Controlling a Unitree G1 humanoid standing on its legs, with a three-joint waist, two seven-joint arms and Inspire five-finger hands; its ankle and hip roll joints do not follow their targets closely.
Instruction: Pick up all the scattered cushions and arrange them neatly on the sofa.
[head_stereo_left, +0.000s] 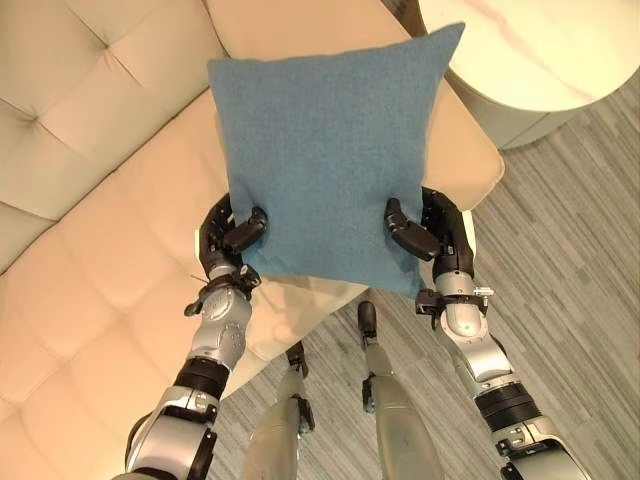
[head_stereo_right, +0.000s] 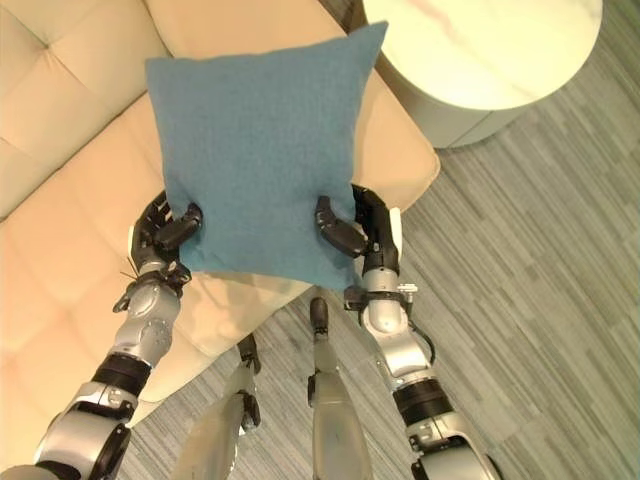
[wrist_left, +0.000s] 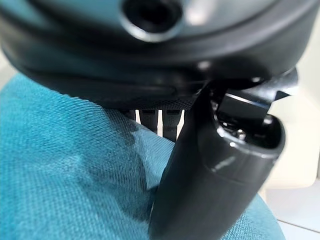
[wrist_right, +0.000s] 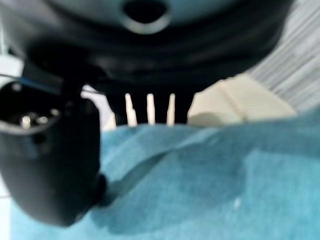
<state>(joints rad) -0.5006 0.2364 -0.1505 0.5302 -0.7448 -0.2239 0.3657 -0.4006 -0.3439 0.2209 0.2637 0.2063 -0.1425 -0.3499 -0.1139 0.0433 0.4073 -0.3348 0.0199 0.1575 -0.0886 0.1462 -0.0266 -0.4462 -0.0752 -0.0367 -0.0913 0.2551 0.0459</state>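
Blue woven square cushion (head_stereo_left: 325, 150): your left hand (head_stereo_left: 228, 238) and right hand (head_stereo_left: 428, 230) pinch its lower corners above the tufted cream sofa (head_stereo_left: 90, 150).

A grey striped carpet floor (head_stereo_left: 580, 250) is seen at the right. A round white table with a marble-like top (head_stereo_left: 530, 50) is placed just beside a cream tufted sofa (head_stereo_left: 90, 260).

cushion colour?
Plain teal blue cushion, no pattern; clearest in the left eye view.
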